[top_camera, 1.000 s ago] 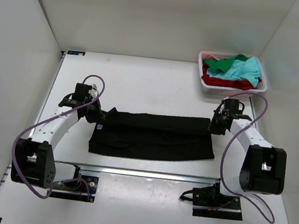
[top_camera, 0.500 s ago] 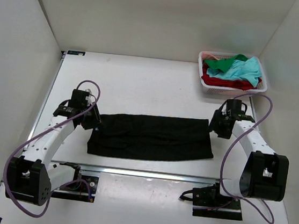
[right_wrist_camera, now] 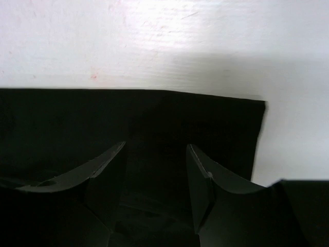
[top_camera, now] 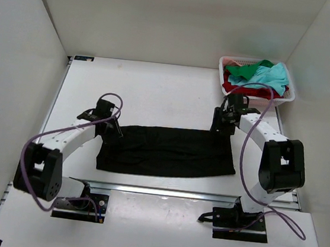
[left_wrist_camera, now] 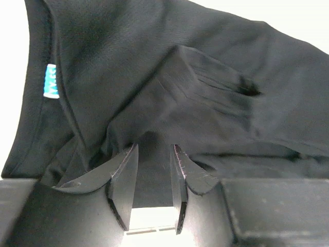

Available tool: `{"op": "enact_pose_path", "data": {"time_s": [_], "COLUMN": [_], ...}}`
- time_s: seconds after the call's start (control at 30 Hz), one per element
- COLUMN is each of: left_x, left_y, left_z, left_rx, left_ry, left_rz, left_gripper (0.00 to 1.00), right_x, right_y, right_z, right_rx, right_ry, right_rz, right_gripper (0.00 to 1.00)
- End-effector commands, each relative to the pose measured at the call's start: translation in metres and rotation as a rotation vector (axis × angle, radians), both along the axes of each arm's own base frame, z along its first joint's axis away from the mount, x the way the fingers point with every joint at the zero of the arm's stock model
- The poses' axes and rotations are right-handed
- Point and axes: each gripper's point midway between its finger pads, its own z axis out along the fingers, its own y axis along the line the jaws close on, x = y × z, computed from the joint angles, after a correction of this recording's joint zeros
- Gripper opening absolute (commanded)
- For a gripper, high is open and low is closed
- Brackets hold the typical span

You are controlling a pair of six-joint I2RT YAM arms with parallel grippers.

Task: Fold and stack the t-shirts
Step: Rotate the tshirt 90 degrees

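Note:
A black t-shirt lies folded into a long flat band across the middle of the table. My left gripper stands open over the band's far left corner, beside the pale-blue neck label; nothing sits between its fingers. The cloth rumples in front of the left gripper. At the far right corner my right gripper also hangs open just above the shirt, holding nothing, as the right wrist view of that gripper shows. Teal, green and red t-shirts lie heaped in the basket.
The pink-white lattice basket stands at the back right corner, close behind the right arm. White walls close in the table on three sides. A metal rail runs along the near edge, by the arm bases.
Both grippers were shut on the shirt's far edge and have opened, letting it go. The cloth has settled flat. Both grippers have moved inward, the right one also slightly farther back.

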Motion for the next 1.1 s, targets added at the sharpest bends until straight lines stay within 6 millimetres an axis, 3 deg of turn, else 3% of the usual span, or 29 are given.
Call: {"op": "enact_pose_path", "data": {"time_s": [0.0, 0.07, 0.17, 0.23, 0.27, 0.37, 0.4, 0.43, 0.47, 0.5, 0.53, 0.57, 0.6, 0.63, 0.7, 0.73, 0.77, 0.8, 0.83, 0.87, 0.9, 1.03, 1.07], "left_x": [0.015, 0.014, 0.030, 0.060, 0.065, 0.139, 0.138, 0.174, 0.208, 0.203, 0.243, 0.273, 0.287, 0.293, 0.267, 0.276, 0.270, 0.277, 0.277, 0.290, 0.303, 0.315, 0.321], "left_y": [-0.011, -0.011, -0.011, -0.022, -0.023, -0.042, -0.043, -0.051, -0.060, -0.062, -0.078, -0.094, -0.106, -0.110, -0.125, -0.136, -0.139, -0.148, -0.155, -0.161, -0.170, -0.175, -0.176], "left_z": [-0.004, -0.029, -0.047, -0.042, -0.056, -0.043, -0.066, -0.065, -0.040, -0.070, -0.069, -0.025, -0.028, -0.047, -0.090, -0.077, -0.083, -0.077, -0.083, -0.079, -0.056, -0.069, -0.061], "left_rx": [-0.001, 0.050, 0.087, 0.081, 0.098, 0.080, 0.103, 0.097, 0.070, 0.075, 0.054, 0.003, -0.042, -0.098, -0.170, -0.202, -0.209, -0.223, -0.241, -0.269, -0.300, -0.381, -0.392], "left_ry": [-0.001, 0.095, 0.169, 0.146, 0.187, 0.122, 0.200, 0.167, 0.111, 0.214, 0.150, 0.056, 0.041, 0.063, 0.155, 0.081, 0.094, 0.061, 0.069, 0.036, -0.032, -0.053, -0.090], "left_rz": [0.025, 0.011, 0.009, -0.002, -0.006, -0.029, -0.060, -0.077, -0.088, -0.120, -0.150, -0.172, -0.186, -0.173, -0.222, -0.247, -0.247, -0.258, -0.262, -0.258, -0.278, -0.242, -0.244], "left_gripper": [0.42, 0.43, 0.43, 0.43, 0.43, 0.43, 0.42, 0.41, 0.40, 0.39, 0.39, 0.38, 0.35, 0.32, 0.22, 0.21, 0.21, 0.21, 0.22, 0.22, 0.23, 0.23, 0.22], "right_x": [0.005, -0.007, -0.026, -0.047, -0.053, -0.089, -0.097, -0.105, -0.115, -0.128, -0.131, -0.138, -0.147, -0.147, -0.158, -0.155, -0.157, -0.157, -0.159, -0.164, -0.168, -0.187, -0.188], "right_y": [0.011, 0.010, 0.009, 0.008, 0.006, 0.017, 0.022, 0.034, 0.048, 0.065, 0.078, 0.095, 0.110, 0.121, 0.147, 0.155, 0.166, 0.175, 0.182, 0.191, 0.203, 0.232, 0.236], "right_z": [-0.006, -0.027, -0.051, -0.060, -0.061, -0.067, -0.067, -0.065, -0.065, -0.065, -0.063, -0.063, -0.063, -0.061, -0.063, -0.061, -0.061, -0.062, -0.065, -0.066, -0.065, -0.071, -0.069], "right_rx": [0.013, 0.002, -0.049, -0.082, -0.083, -0.071, -0.065, -0.056, -0.043, -0.010, 0.031, 0.054, 0.059, 0.080, 0.105, 0.135, 0.162, 0.183, 0.197, 0.210, 0.236, 0.232, 0.237], "right_ry": [-0.006, 0.057, 0.148, 0.197, 0.205, 0.271, 0.282, 0.286, 0.290, 0.311, 0.311, 0.313, 0.319, 0.313, 0.298, 0.285, 0.283, 0.269, 0.275, 0.278, 0.277, 0.293, 0.289], "right_rz": [0.045, 0.044, 0.044, 0.018, -0.014, -0.043, -0.059, -0.030, -0.012, 0.014, 0.032, 0.060, 0.089, 0.085, 0.144, 0.140, 0.147, 0.154, 0.156, 0.176, 0.206, 0.287, 0.291], "right_gripper": [0.47, 0.47, 0.47, 0.46, 0.46, 0.46, 0.46, 0.46, 0.46, 0.45, 0.46, 0.46, 0.46, 0.45, 0.45, 0.46, 0.46, 0.45, 0.46, 0.46, 0.46, 0.46, 0.46]}}
